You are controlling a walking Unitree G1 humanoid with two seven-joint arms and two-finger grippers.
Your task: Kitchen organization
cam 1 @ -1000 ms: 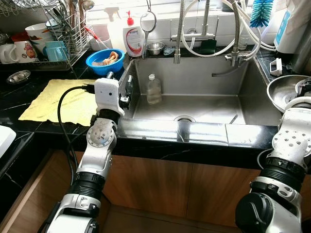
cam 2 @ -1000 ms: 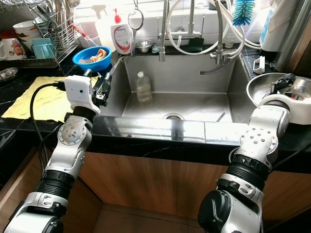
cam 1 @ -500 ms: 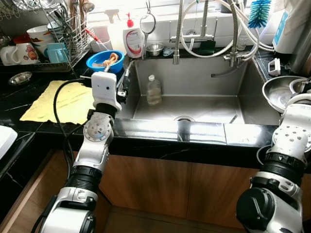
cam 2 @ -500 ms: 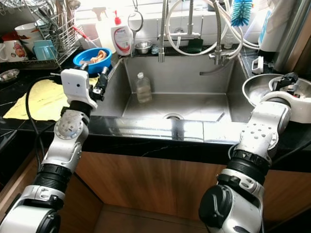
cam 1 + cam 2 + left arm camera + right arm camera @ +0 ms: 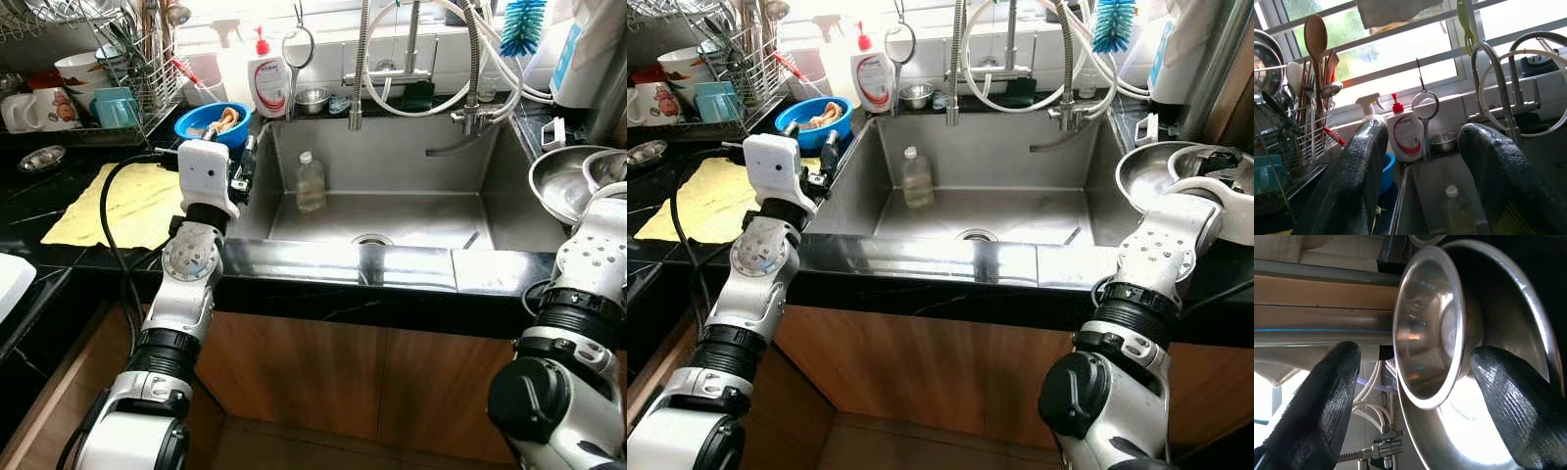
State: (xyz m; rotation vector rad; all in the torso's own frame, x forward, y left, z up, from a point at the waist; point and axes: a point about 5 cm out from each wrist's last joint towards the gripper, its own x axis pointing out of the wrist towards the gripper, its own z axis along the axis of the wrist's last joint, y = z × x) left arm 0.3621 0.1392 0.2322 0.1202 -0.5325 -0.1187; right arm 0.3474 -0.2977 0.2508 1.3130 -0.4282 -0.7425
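**Both jaws wide apart, nothing gripped**

The left gripper (image 5: 1422,196) has its two black fingers (image 5: 1352,181) spread wide and holds nothing; it hangs over the left rim of the sink (image 5: 392,211), at the counter's front left part, pointing toward the back wall. Between its fingers the left wrist view shows a soap bottle (image 5: 1406,134) with a red pump, a hanging strainer (image 5: 1425,105) and a small steel cup (image 5: 1442,142) at the sink's back left corner. A clear plastic bottle (image 5: 310,182) stands upright inside the sink, near its left wall. A blue bowl (image 5: 212,121) sits on the counter just behind the left gripper, and a yellow cloth (image 5: 122,204) lies flat beside it toward the counter's left edge.

The right gripper (image 5: 1415,377) is likewise wide open, its fingers (image 5: 1317,406) on either side of a small steel bowl (image 5: 1430,323) that rests inside a large steel bowl (image 5: 560,186) on the counter at the sink's right edge. I cannot tell whether the fingers touch either bowl.
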